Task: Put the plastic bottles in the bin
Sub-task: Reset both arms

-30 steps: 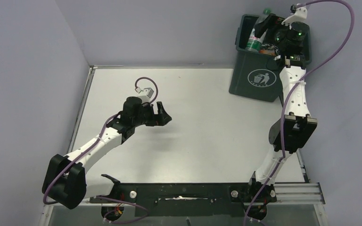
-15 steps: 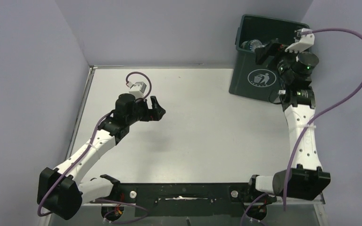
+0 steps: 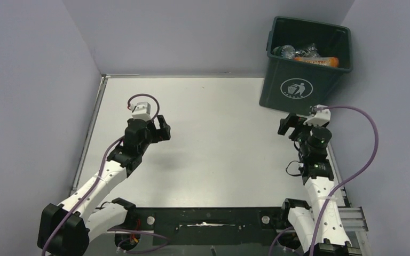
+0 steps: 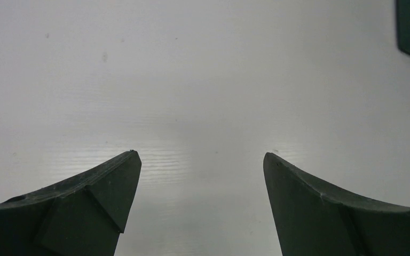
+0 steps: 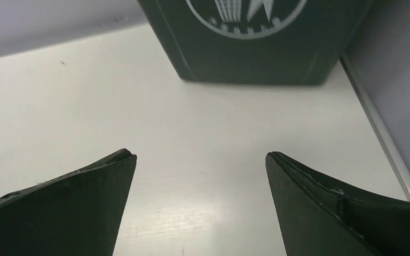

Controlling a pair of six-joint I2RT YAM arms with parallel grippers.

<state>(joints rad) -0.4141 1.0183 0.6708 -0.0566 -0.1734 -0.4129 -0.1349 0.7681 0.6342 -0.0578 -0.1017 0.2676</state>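
Well, plastic bottles (image 3: pixel 299 52): all I can see lie inside the bin (image 3: pixel 300 90), far right on the table (image 3: pixel 224 133).
Left gripper (image 3: pixel 163 129): jaws apart, holding nothing.
Right gripper (image 3: pixel 288 124): jaws apart, empty, near the bin's front.
Do it well: job looks about done, so move away slowly, no bumping the bin.

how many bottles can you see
3, all in the bin: clear bottle at left, second clear bottle beside it, orange bottle in front. More may be hidden.
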